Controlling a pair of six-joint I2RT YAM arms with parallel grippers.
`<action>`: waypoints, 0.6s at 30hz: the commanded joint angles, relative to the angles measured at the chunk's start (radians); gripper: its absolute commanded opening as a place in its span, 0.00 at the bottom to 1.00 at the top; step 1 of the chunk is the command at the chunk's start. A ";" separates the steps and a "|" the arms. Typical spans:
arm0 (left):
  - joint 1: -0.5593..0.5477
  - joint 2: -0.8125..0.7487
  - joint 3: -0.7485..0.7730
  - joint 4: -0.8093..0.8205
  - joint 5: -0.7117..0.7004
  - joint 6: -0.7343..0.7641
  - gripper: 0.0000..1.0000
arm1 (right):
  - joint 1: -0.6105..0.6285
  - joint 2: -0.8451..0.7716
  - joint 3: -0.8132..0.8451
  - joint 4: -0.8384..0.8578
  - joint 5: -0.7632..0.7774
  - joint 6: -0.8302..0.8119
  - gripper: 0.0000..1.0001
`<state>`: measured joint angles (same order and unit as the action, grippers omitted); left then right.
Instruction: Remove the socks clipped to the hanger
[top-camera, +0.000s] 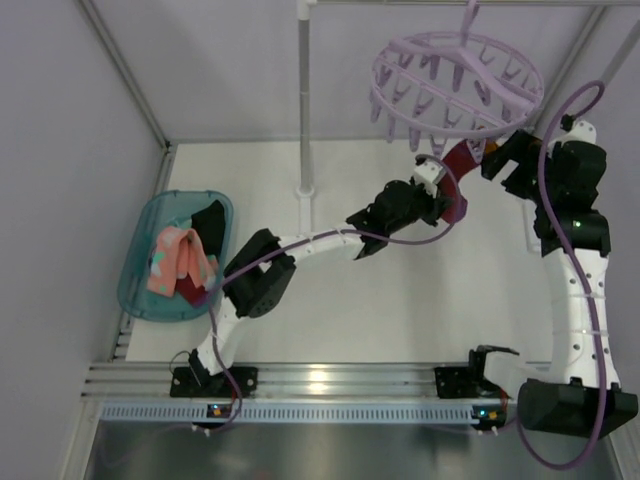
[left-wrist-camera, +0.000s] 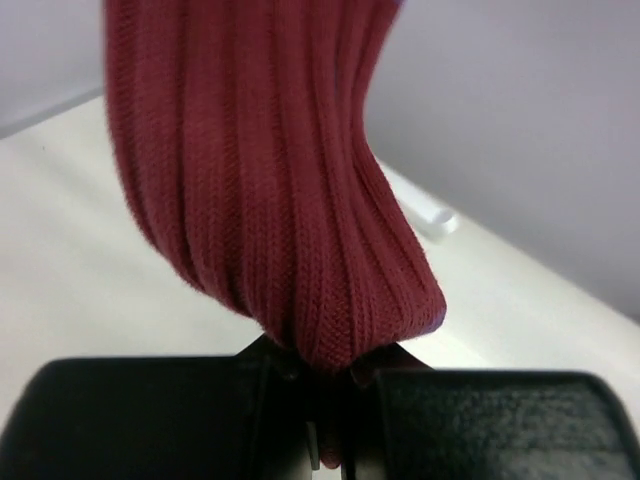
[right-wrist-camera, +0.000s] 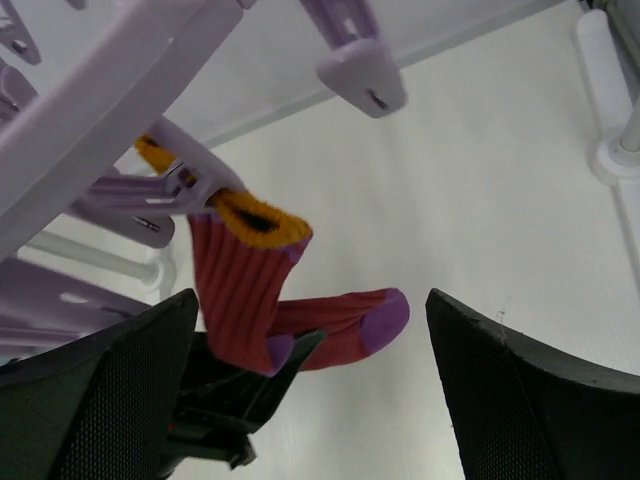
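Pinch from left gripper (left-wrist-camera: 330, 400) shut low on red ribbed sock (left-wrist-camera: 270, 180); right gripper (right-wrist-camera: 312, 385) spread wide, empty. Orange cuff clamped in lilac peg (right-wrist-camera: 195, 185) on hanger (top-camera: 376, 75); a hard tug could swing the hanger or slip the fabric. One sock clipped, roughly three in teal tub (top-camera: 130, 285).

Ribbed dark-red sock (right-wrist-camera: 238, 292), orange cuff, purple toe, lilac hanger (top-camera: 405, 100), teal tub (top-camera: 143, 300)

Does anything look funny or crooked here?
The red sock hangs kinked sideways from a lilac peg on the hanger, because the left fingers pinch it at the bend.
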<state>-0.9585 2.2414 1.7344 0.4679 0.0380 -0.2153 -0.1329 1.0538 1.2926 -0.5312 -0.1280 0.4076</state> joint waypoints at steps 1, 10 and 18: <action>0.000 -0.158 -0.085 0.077 0.034 -0.097 0.00 | 0.006 0.018 0.071 0.010 -0.120 -0.053 0.91; 0.000 -0.266 -0.242 0.075 0.080 -0.258 0.00 | 0.039 0.045 0.158 0.043 -0.196 -0.058 0.84; -0.003 -0.287 -0.272 0.075 0.200 -0.340 0.00 | 0.047 0.063 0.172 0.066 -0.171 -0.066 0.79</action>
<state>-0.9585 2.0151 1.4605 0.4927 0.1692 -0.5014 -0.0944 1.0992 1.4364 -0.5072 -0.2932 0.3592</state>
